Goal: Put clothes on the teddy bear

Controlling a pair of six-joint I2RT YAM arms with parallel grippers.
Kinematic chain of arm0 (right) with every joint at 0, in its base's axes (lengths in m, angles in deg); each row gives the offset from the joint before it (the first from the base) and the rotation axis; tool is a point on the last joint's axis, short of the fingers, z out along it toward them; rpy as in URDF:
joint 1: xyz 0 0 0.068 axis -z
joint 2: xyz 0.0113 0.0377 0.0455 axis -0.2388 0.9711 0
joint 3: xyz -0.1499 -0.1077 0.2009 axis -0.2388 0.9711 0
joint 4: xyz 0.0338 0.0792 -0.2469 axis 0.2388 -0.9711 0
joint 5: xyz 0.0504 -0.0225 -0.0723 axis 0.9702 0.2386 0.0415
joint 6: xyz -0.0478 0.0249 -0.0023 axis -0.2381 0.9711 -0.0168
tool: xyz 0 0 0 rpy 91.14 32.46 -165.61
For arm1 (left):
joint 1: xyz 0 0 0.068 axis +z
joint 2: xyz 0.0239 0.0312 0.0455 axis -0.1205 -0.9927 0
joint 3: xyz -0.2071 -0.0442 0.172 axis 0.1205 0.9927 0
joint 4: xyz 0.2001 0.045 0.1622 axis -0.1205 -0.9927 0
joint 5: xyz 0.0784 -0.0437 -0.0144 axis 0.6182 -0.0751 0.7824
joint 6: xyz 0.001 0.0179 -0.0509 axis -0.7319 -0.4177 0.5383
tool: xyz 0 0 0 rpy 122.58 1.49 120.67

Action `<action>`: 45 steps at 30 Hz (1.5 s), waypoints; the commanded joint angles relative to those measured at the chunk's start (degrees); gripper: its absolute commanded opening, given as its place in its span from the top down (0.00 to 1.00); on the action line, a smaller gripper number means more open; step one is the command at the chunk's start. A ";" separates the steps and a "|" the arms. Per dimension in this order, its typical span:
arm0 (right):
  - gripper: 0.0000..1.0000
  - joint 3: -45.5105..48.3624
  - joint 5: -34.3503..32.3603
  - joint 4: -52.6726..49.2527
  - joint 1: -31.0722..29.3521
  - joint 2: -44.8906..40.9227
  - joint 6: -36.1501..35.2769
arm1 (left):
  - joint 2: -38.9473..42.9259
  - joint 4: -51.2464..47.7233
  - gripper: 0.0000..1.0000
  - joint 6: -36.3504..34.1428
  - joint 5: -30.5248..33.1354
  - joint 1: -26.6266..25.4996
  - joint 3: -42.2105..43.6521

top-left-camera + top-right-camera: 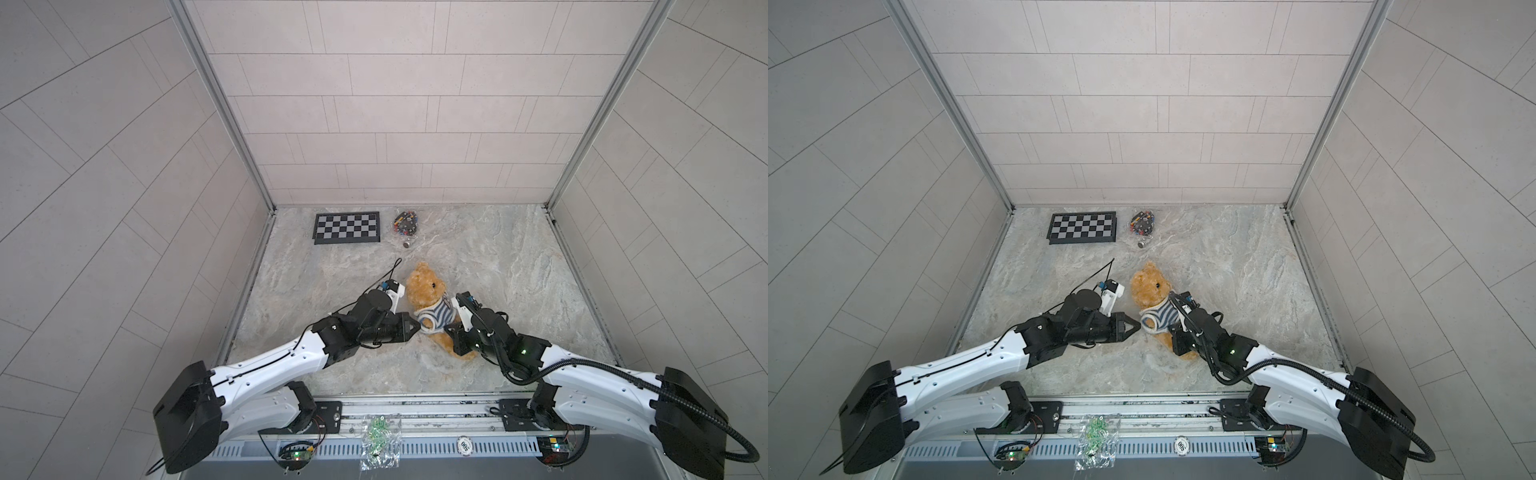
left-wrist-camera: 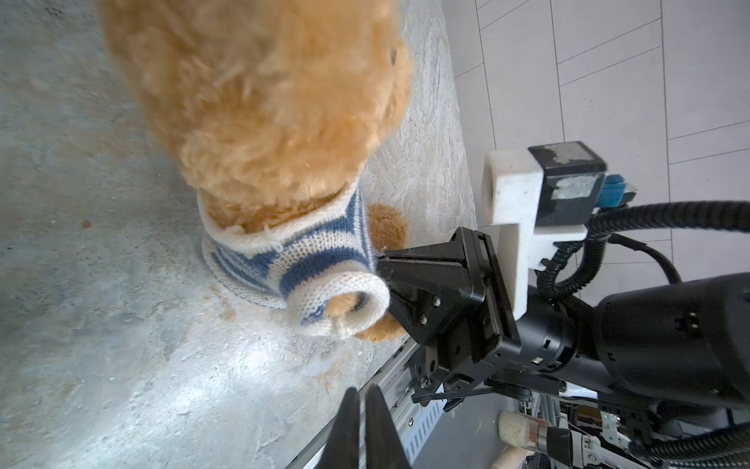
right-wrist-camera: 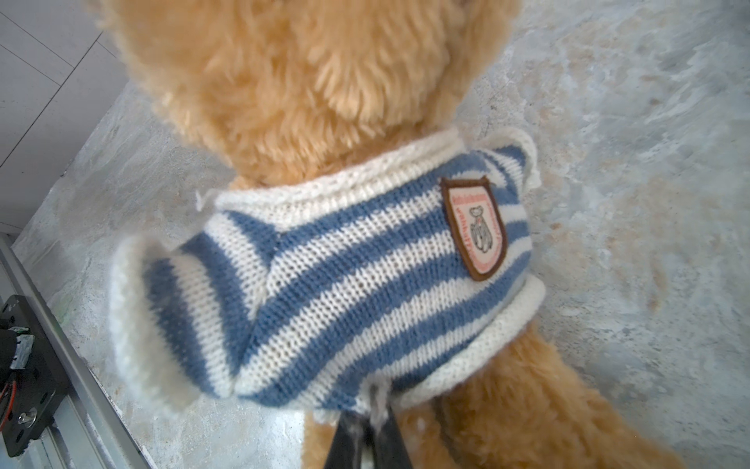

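A teddy bear (image 2: 259,101) in a striped shirt (image 2: 308,260) rests on the marbled worktop (image 2: 101,325). The right gripper (image 2: 383,262), closed, touches the shirt beside its sleeve. The left gripper (image 2: 362,390) holds nothing, fingers (image 2: 379,430) nearly together.

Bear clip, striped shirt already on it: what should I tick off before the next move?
1. Collar of the shirt round the teddy bear's neck: ok.
2. Paw showing inside the sleeve: ok.
3. Other sleeve filled: cannot tell.
4. Hem flat: not ok, rolled.
5. Right gripper shut on the hem: ok.
6. Left gripper shut, holding nothing: ok.
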 commanded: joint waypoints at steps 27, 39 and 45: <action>1.00 2.21 -1.35 4.51 -2.18 2.46 1.40 | -13.51 13.48 0.73 9.31 10.24 -1.57 -1.88; 1.00 2.64 -1.58 5.38 -3.31 6.01 1.74 | -19.01 17.37 0.67 12.41 12.52 -0.95 -0.91; 1.00 2.91 -1.90 5.67 -3.49 6.27 1.83 | -20.92 19.47 0.78 12.46 12.89 -0.34 -1.28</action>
